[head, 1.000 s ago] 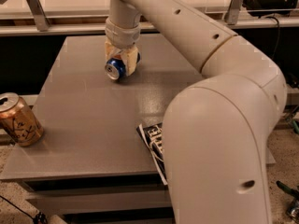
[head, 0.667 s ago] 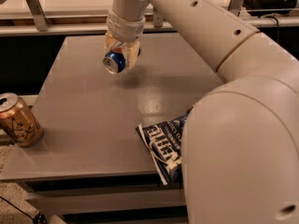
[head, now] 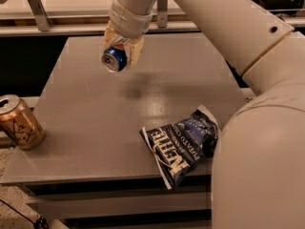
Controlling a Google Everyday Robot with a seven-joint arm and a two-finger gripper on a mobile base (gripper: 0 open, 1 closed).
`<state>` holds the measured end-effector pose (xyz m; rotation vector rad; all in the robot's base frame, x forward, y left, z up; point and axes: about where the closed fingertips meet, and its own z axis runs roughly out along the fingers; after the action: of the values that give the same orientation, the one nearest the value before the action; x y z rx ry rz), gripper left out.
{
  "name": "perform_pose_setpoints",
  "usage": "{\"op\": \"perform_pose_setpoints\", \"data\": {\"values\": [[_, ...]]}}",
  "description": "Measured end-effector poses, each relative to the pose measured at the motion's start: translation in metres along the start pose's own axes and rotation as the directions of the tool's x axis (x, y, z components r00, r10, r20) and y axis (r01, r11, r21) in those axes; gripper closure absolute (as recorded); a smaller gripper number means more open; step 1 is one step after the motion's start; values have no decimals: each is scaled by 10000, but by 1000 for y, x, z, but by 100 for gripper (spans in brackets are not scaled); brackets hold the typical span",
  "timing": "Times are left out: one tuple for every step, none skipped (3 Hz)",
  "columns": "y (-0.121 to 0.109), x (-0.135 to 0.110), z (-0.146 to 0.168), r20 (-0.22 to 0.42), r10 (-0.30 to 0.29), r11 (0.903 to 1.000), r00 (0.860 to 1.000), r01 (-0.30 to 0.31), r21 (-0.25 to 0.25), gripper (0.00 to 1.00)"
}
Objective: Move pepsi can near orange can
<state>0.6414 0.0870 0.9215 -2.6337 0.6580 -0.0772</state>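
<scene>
Blue, with its silver end turned toward me, the pepsi can (head: 114, 60) hangs tilted above the table (head: 95, 109), clamped between the fingers of the gripper (head: 122, 51). The arm (head: 224, 18) reaches in from the right, wrist pointing down. The orange can (head: 20, 123) stands at the near left edge, well apart.
</scene>
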Motion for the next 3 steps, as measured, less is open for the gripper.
{"op": "perform_pose_setpoints", "data": {"values": [[0, 0, 1, -3, -3, 10000, 10000, 3, -3, 100], [-1, -33, 3, 702, -854, 9948, 9939, 810, 624, 100], [2, -103, -4, 1803, -2527, 9529, 9506, 2123, 2164, 100]]}}
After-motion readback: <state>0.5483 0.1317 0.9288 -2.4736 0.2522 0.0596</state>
